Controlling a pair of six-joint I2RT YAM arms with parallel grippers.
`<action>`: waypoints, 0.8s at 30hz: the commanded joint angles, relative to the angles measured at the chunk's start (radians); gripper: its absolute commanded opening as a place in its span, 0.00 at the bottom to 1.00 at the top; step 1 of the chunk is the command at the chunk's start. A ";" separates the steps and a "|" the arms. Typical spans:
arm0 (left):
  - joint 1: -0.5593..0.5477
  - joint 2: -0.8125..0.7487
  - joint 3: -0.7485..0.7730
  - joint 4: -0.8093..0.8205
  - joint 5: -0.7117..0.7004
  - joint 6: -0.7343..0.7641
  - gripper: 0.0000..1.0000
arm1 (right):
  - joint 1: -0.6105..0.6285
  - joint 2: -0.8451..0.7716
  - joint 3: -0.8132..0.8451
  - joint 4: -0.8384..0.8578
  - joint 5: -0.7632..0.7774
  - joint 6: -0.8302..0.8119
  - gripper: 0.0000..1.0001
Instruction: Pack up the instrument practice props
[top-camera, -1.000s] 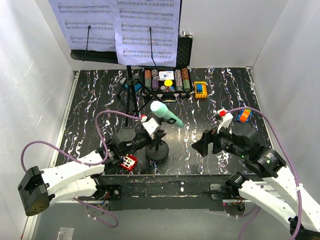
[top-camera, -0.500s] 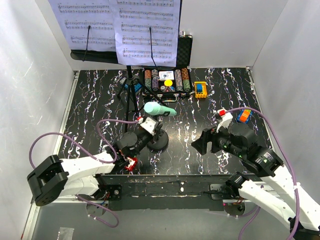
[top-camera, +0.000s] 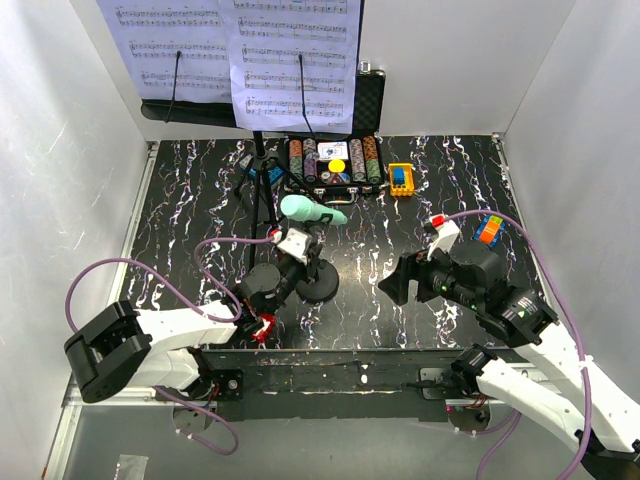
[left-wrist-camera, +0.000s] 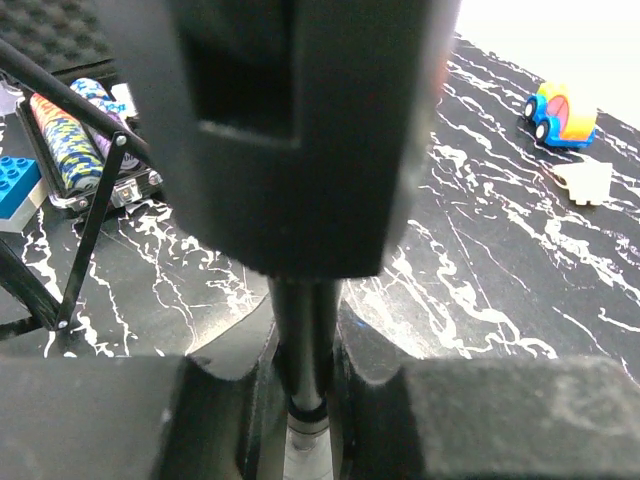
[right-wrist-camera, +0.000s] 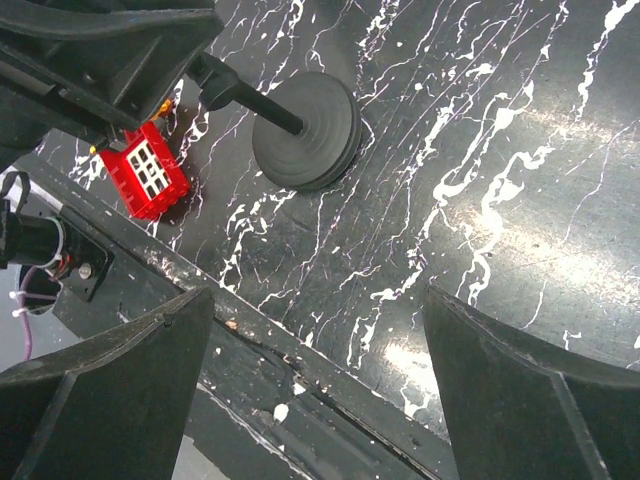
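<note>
The mint-green microphone (top-camera: 311, 211) lies tilted in the clip of the small black mic stand, whose round base (top-camera: 318, 288) rests on the table. My left gripper (top-camera: 299, 262) is shut on the stand's thin pole (left-wrist-camera: 305, 330), just below the big black clip (left-wrist-camera: 300, 130). In the right wrist view the base (right-wrist-camera: 305, 130) stands flat on the table. The tall black music stand (top-camera: 258, 190) rises at the back left with white sheet-music pages (top-camera: 290, 60) on its desk. My right gripper (top-camera: 398, 283) hangs open over the near table edge, right of the base, its jaws wide apart around nothing (right-wrist-camera: 320, 390).
An open case of poker chips (top-camera: 335, 160) sits at the back centre, a yellow-and-blue block (top-camera: 401, 178) beside it. A small toy car (top-camera: 489, 230) is on the right. A red toy (top-camera: 258, 325) lies under my left wrist. The tripod leg (left-wrist-camera: 95, 220) stands close left of the mic stand.
My left gripper has carried the mic stand back and to the left, toward the tripod; the microphone has moved with it. The right gripper has shifted slightly left, still open.
</note>
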 joint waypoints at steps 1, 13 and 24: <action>0.000 -0.017 0.034 0.019 -0.022 -0.068 0.19 | 0.000 0.004 -0.003 0.051 0.040 0.008 0.93; 0.000 -0.033 0.112 -0.162 0.046 -0.062 0.43 | 0.000 -0.002 -0.009 0.046 0.058 0.000 0.93; 0.000 -0.188 0.081 -0.208 0.082 -0.062 0.53 | 0.000 0.003 0.005 0.034 0.058 -0.009 0.93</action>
